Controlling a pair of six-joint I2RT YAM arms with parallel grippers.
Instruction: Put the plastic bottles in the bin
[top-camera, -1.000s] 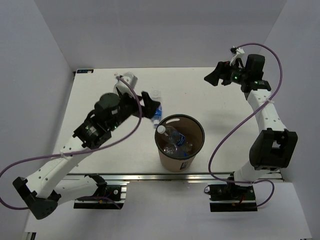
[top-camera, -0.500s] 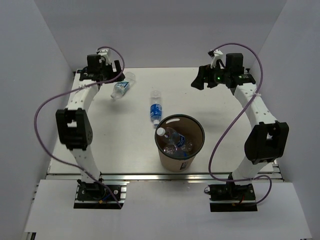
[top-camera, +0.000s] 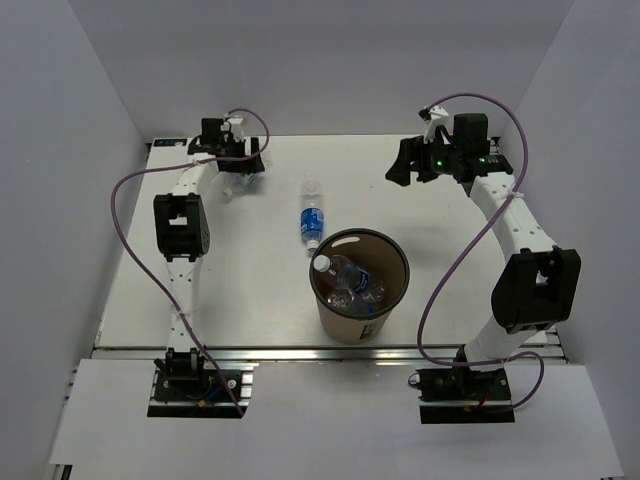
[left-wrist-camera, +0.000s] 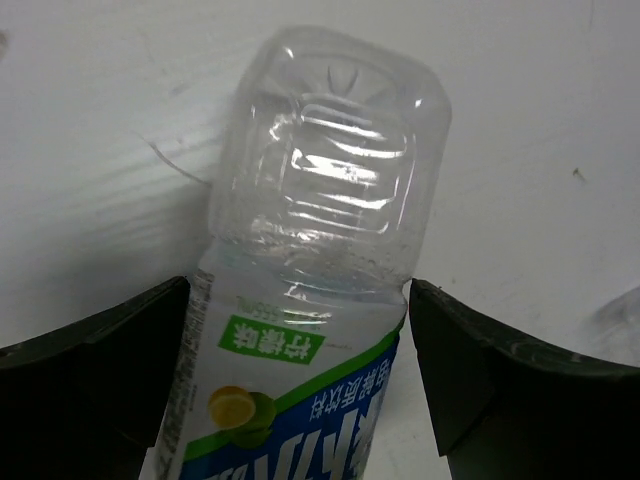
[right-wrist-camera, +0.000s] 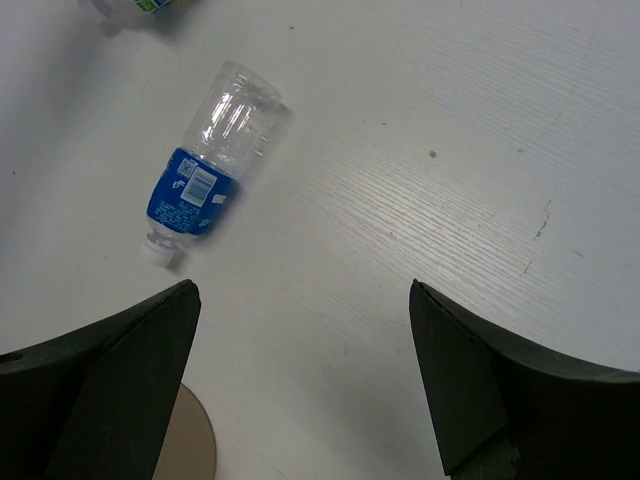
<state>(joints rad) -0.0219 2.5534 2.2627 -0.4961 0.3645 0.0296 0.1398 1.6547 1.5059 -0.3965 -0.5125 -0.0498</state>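
Observation:
A clear plastic bottle (left-wrist-camera: 320, 200) with a blue, green and white label lies on the white table at the far left, base pointing away. My left gripper (left-wrist-camera: 300, 285) is open and straddles its labelled middle, one finger on each side. In the top view the left gripper (top-camera: 240, 168) hides part of that bottle. A second bottle (top-camera: 311, 215) with a blue label lies just beyond the brown bin (top-camera: 395, 300), which holds more bottles (top-camera: 348, 280). My right gripper (top-camera: 405, 165) hovers open at the far right, holding nothing. Its camera shows the blue-label bottle (right-wrist-camera: 205, 170) ahead, to the left.
White walls close in the table (top-camera: 260, 290) on the left, back and right. The bin's rim (right-wrist-camera: 192, 450) shows at the lower left of the right wrist view. Both arms stretch towards the back of the table.
The left arm has swung from beside the bin to the far left corner and come down with its open fingers over the bottle there. The right gripper has shifted only slightly.

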